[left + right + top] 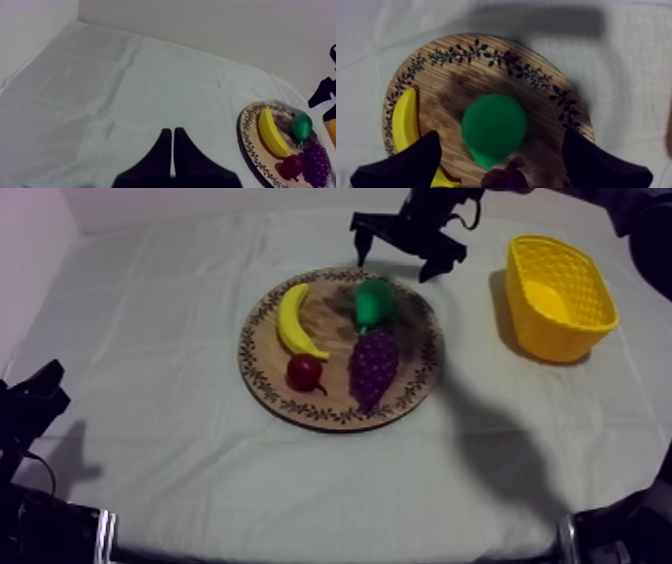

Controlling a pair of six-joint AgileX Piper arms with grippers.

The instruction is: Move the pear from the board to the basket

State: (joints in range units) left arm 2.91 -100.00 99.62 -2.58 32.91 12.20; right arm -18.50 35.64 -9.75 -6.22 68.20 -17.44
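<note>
A green pear (pixel 372 303) (pixel 301 126) (pixel 493 127) lies on the far part of the round wooden board (pixel 270 318) (pixel 247 131) (pixel 461 80). My right gripper (pixel 398 254) (pixel 501 160) hangs open just behind and above the pear, its two black fingers (pixel 411 162) spread wide to either side of it. The yellow basket (pixel 558 283) stands at the table's right. My left gripper (pixel 40 393) (pixel 172 155) rests low at the left, shut on nothing, fingers lying together as a wedge.
Sharing the board are a banana (pixel 295 321) (pixel 271 134) (pixel 405 122), a small red fruit (pixel 305 372) (pixel 291 165) and a bunch of purple grapes (pixel 373 365) (pixel 317 161). Grey-white cloth (pixel 150 338) covers the table around them.
</note>
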